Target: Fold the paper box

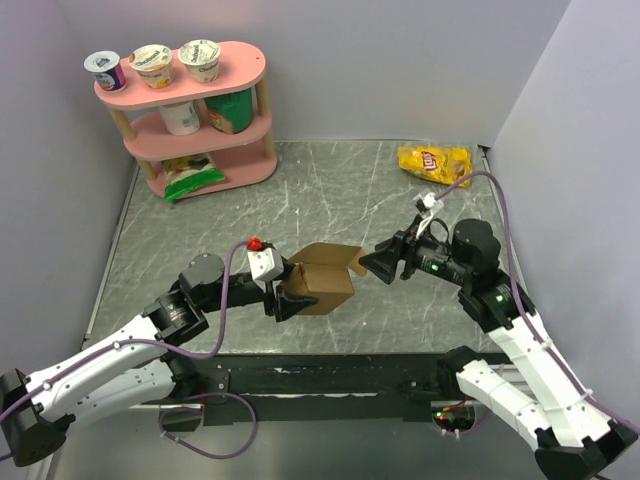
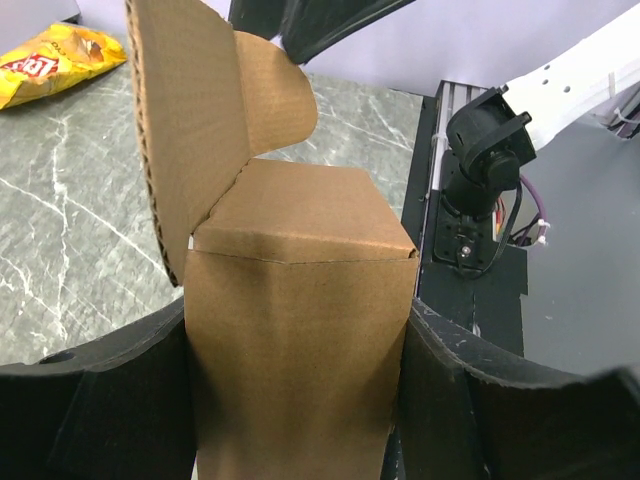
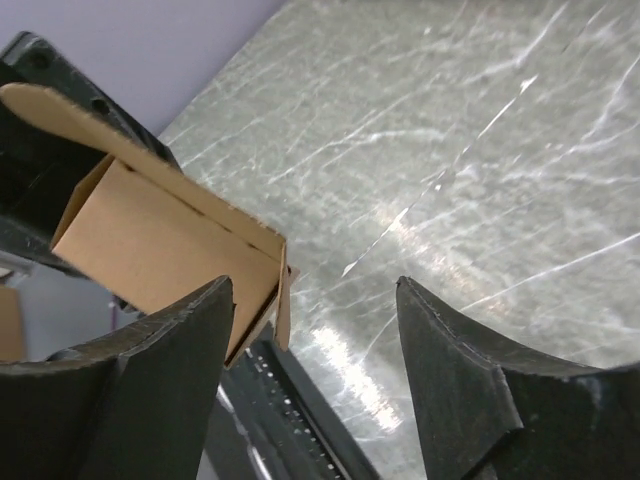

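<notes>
The paper box (image 1: 325, 280) is a small brown cardboard cube held above the table near the front middle. My left gripper (image 1: 285, 300) is shut on it, one finger on each side wall (image 2: 298, 330). In the left wrist view the box (image 2: 300, 230) has its lid flap (image 2: 190, 130) standing open, ending in a rounded tuck flap (image 2: 275, 95). My right gripper (image 1: 368, 262) hovers just right of the box at the open flap, and is open with nothing between its fingers (image 3: 313, 290). The box's corner (image 3: 150, 240) sits beside its left finger.
A yellow chip bag (image 1: 435, 162) lies at the back right of the marbled table. A pink shelf (image 1: 190, 110) with yogurt cups and packets stands at the back left. The black rail (image 1: 330, 375) and arm bases run along the near edge.
</notes>
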